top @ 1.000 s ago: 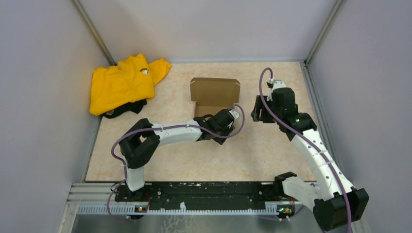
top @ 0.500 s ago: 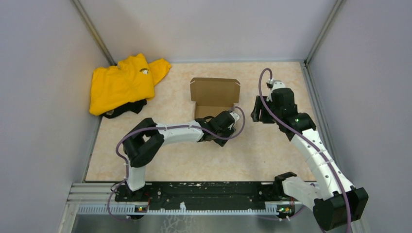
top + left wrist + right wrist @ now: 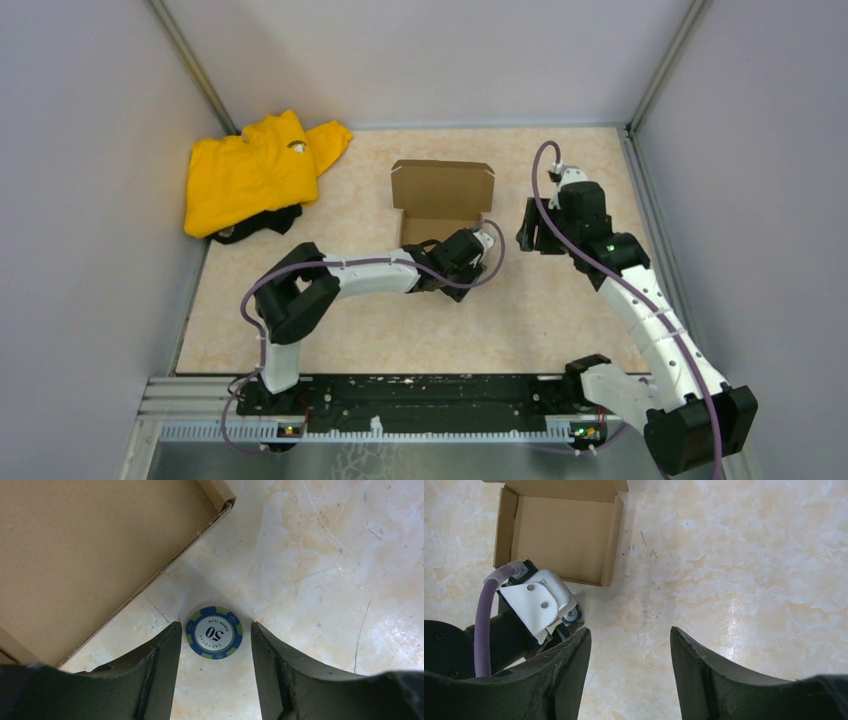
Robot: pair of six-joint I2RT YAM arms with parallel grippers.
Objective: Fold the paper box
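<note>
Beside the left end effector (image 3: 215, 626) lies the paper box (image 3: 90, 555).

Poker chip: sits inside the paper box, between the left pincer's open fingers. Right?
Not quite. The poker chip lies on the table just outside the paper box, beside its edge, not inside it; the left wrist view shows this. It is between the open fingers of the left pincer.

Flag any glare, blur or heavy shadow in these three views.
Top external: even light, sharp, soft shadows. Left wrist: poker chip crisp, its print readable, with faint shadow around it. Right wrist: pale glare streak on the tabletop; paper box sharp.
</note>
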